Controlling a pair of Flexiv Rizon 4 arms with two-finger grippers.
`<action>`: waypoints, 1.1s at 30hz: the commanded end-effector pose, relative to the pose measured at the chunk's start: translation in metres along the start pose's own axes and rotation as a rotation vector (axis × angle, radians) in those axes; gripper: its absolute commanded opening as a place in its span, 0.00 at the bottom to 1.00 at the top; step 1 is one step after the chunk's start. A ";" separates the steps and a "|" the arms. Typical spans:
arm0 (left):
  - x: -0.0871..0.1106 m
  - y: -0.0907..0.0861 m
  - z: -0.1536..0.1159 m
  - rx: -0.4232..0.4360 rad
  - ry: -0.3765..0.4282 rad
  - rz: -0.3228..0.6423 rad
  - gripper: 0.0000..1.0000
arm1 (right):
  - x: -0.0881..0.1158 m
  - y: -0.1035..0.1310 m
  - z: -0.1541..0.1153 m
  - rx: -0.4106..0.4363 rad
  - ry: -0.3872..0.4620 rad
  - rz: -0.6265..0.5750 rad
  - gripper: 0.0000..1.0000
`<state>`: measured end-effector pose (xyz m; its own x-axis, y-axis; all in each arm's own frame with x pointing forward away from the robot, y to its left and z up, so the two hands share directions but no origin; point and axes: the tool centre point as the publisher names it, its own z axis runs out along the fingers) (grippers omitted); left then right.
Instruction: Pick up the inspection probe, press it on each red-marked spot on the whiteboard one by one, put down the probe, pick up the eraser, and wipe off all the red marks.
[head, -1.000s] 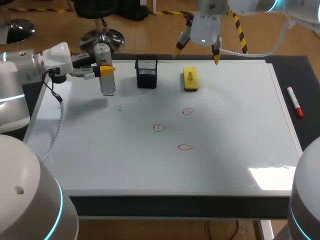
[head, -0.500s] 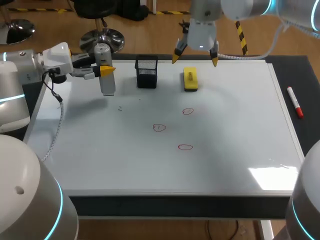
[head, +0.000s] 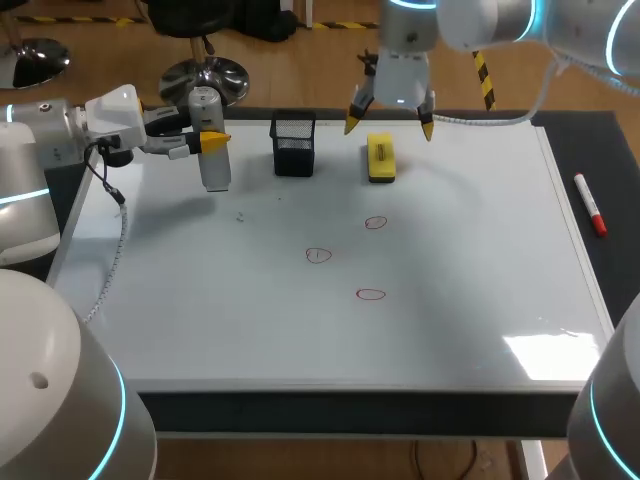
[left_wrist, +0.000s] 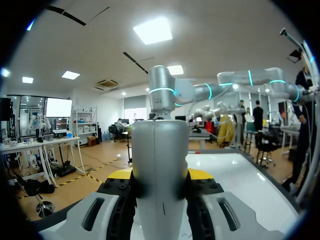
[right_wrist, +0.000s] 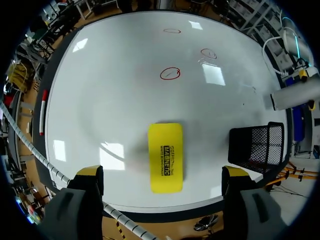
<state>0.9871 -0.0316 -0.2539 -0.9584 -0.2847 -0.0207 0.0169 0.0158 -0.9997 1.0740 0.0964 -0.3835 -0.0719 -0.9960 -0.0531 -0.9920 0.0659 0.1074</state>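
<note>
Risk of eraser (head: 380, 159) skid.
Right gripper (head: 389, 113) hung spread above; left gripper (head: 213, 140) clamped probe (head: 214, 168); off-centre closure could shove it.

Glossy white rounded shells on the left arm (head: 45, 125) and right arm (head: 500, 18), cyan rings glowing at the joints. A thin grey cable (head: 121, 235) loops off the left one; left gripper (head: 213, 140) and right gripper (head: 389, 127) flash bright yellow tips.

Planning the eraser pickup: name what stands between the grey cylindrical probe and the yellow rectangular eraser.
A black mesh holder stands between the grey cylindrical probe and the yellow rectangular eraser, seen in the head view; otherwise bare whiteboard.
</note>
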 end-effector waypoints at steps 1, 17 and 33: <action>0.000 -0.001 0.000 0.001 -0.001 0.001 0.00 | -0.007 -0.007 0.004 -0.004 0.015 -0.006 1.00; 0.000 -0.001 0.000 0.001 -0.001 0.001 0.00 | -0.007 -0.002 0.021 0.000 0.029 -0.001 1.00; 0.000 -0.001 0.000 0.001 -0.001 0.001 0.00 | -0.003 -0.007 0.035 0.009 0.064 -0.009 1.00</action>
<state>0.9871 -0.0316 -0.2540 -0.9584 -0.2848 -0.0207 0.0169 0.0157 -0.9997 1.0736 0.0994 -0.4162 -0.0590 -0.9983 0.0041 -0.9936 0.0591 0.0962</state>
